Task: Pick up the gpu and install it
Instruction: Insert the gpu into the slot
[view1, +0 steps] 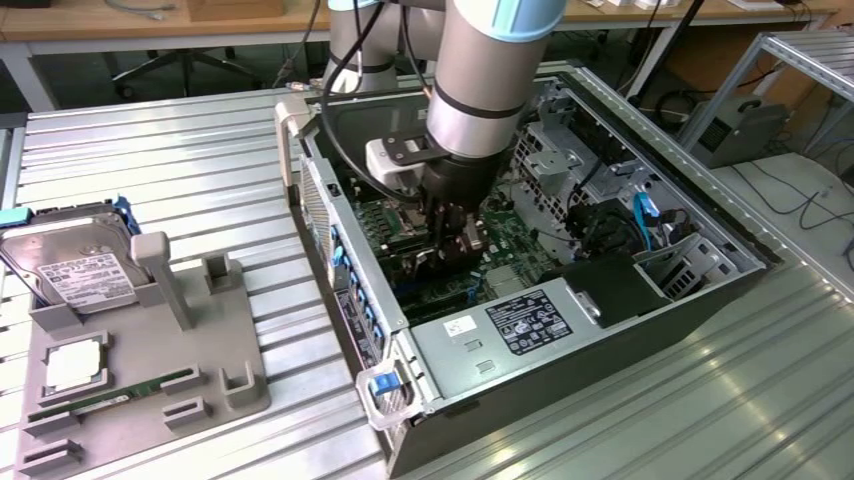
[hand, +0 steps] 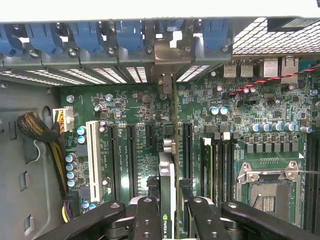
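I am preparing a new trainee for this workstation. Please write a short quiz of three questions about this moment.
1. True or false: the gripper is down inside the computer case.
2. What does the gripper hold? A) gpu B) hard drive C) memory stick
3. Where is the hard drive?

Key:
1. True.
2. A: the gpu, held edge-on over the motherboard slots.
3. Outside the case, on the grey holder, at the exterior view's left.

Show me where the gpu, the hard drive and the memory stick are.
gpu (hand: 167, 192), wrist view, top edge between the fingers.
hard drive (view1: 74, 268), exterior view, white label.
memory stick (view1: 114, 394), exterior view, green middle.
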